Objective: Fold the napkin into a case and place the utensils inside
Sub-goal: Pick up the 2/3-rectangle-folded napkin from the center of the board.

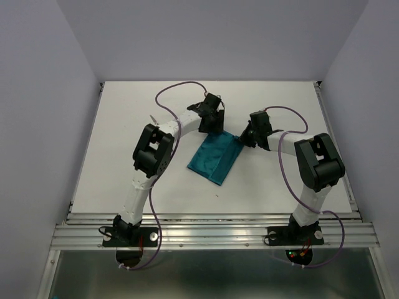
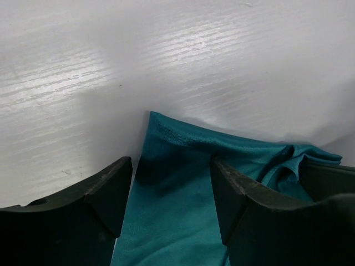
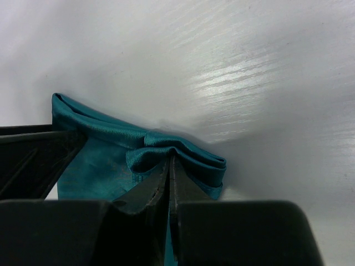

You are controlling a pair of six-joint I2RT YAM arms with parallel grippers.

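Over the far left corner of the napkin (image 1: pixel 215 157), the left hand (image 1: pixel 211 119) hangs spread, its fingers (image 2: pixel 105 199) either side of the cloth without gripping, likely about to close on that edge. The napkin lies folded mid-surface (image 1: pixel 124 124). At its far right corner the right hand (image 1: pixel 252 135) is pressed together, pinching a bunched fold, probably to anchor it. A utensil's end shows behind the left arm.

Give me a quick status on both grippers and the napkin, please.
Left gripper open, over napkin edge. Right gripper shut on its folded corner. A utensil partly in view by the left arm, nothing in the way.
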